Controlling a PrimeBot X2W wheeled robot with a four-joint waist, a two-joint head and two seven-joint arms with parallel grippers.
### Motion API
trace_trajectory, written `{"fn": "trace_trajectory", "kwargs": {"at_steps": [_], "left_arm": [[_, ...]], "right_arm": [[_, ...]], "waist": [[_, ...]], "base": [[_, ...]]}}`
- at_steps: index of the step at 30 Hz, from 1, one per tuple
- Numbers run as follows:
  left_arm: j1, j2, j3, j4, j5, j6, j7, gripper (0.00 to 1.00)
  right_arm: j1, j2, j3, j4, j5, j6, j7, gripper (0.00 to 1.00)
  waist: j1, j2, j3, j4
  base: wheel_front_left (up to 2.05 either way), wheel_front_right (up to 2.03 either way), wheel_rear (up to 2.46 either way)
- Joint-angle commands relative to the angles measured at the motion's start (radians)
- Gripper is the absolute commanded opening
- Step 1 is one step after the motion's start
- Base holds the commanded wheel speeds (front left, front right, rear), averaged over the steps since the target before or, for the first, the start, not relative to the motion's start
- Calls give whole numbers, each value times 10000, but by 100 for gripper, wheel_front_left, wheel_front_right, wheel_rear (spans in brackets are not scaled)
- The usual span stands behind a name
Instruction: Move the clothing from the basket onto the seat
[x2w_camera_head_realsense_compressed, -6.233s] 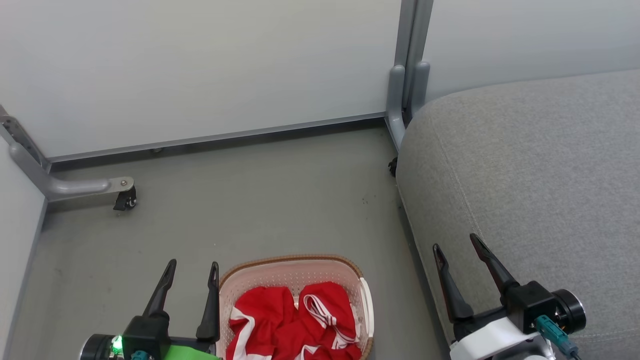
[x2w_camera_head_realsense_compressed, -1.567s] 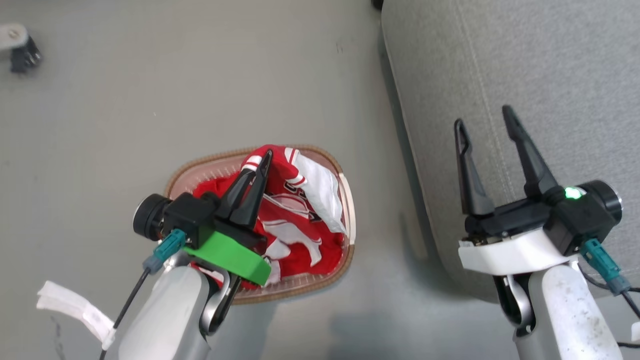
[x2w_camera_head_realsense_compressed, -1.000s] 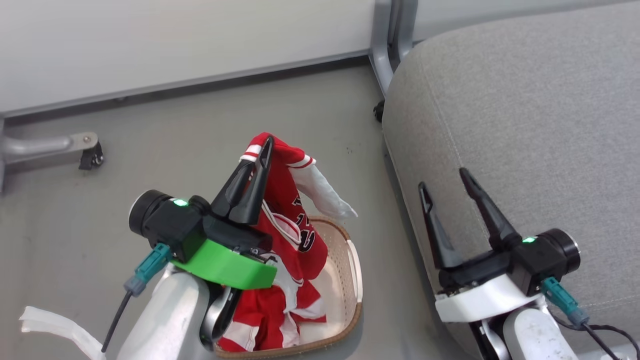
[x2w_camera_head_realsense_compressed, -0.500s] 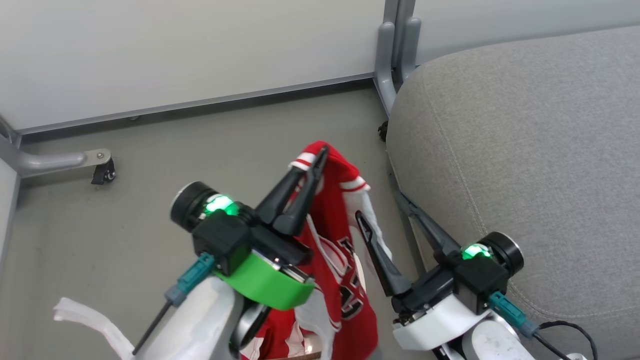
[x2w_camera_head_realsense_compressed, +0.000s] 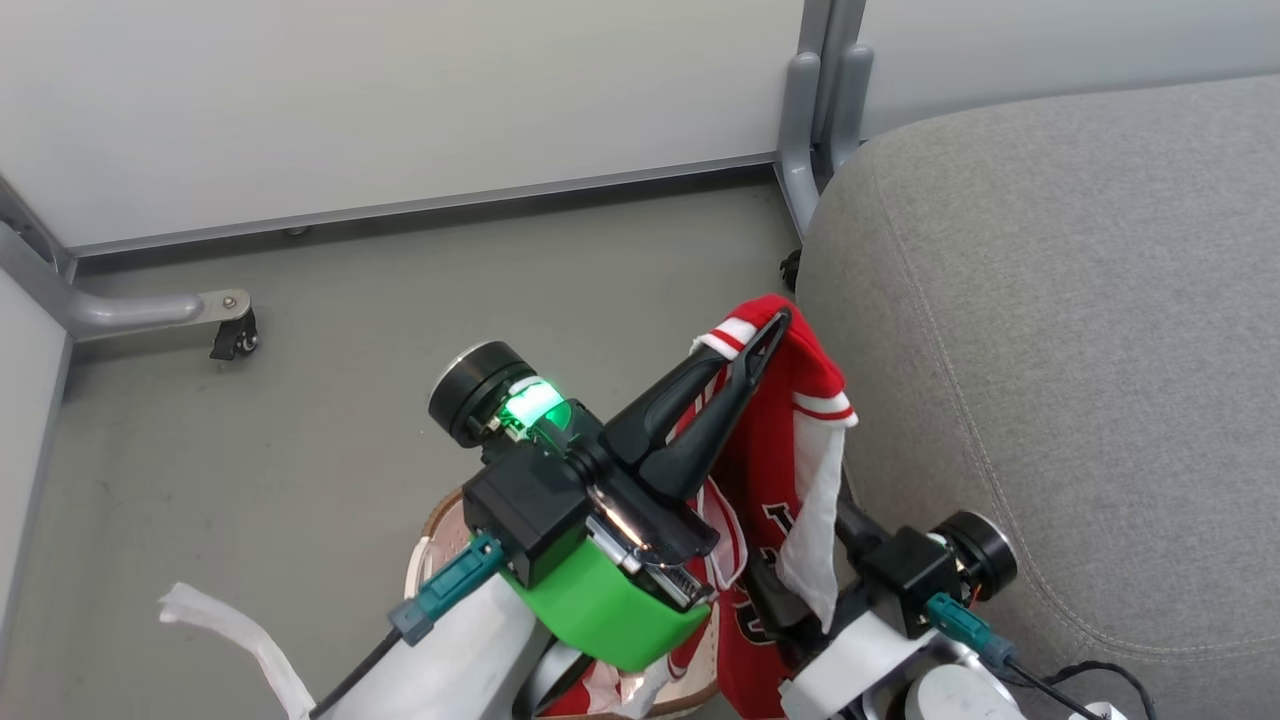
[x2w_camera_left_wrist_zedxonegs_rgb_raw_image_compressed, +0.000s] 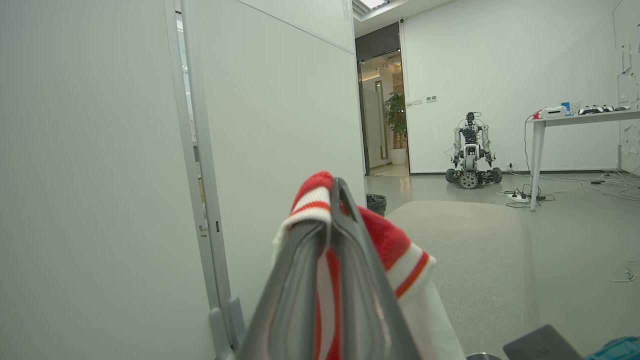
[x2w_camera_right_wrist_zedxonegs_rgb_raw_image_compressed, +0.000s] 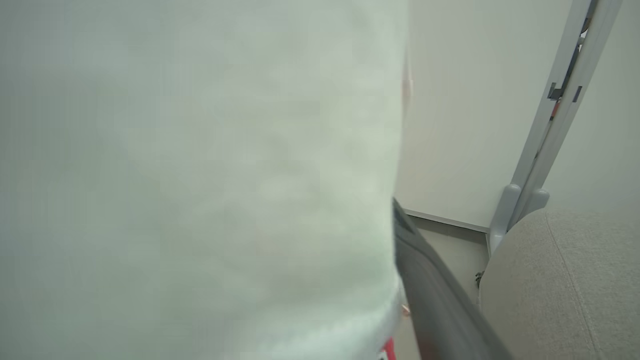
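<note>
As the left gripper (x2w_camera_head_realsense_compressed: 770, 335) carried the red jersey (x2w_camera_head_realsense_compressed: 775, 450) up and across, the garment left the basket (x2w_camera_head_realsense_compressed: 432, 520) and came to hang at centre frame, hard against the rounded left edge of the grey seat (x2w_camera_head_realsense_compressed: 1080, 350). A second earlier it had dangled over the basket, well short of the cushion. The left claw was clamped tight on the striped trim, seen close up in the left wrist view with the seat beyond it. The right gripper (x2w_camera_head_realsense_compressed: 820, 520), which a second before had hovered over the cushion, had swung in low behind the cloth at lower centre. Its jaws stood spread wide, with a white panel draped across them and nothing yet pinched. A second garment (x2w_camera_head_realsense_compressed: 610, 690) lay in the basket at the bottom edge. The first jersey seemed one short carry from the seat; the job looked less than half done.
</note>
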Motion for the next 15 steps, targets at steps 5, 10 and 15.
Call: {"fn": "trace_trajectory", "kwargs": {"at_steps": [5, 10, 15], "left_arm": [[39, 140, 52, 444, 92, -21, -5, 0], [282, 314, 169, 1184, 356, -21, -1, 19], [410, 390, 39, 1693, 182, -21, -1, 9]], "right_arm": [[-21, -13, -3, 311, 273, -6, -28, 0], [94, -6, -62, 253, 420, -6, -28, 0], [171, -22, -195, 222, 516, -6, -28, 0]], "waist": [[1, 0, -42, -24], [1, 0, -39, -45], [1, 0, -45, -27]], "base": [[0, 0, 0], [0, 0, 0], [0, 0, 0]]}}
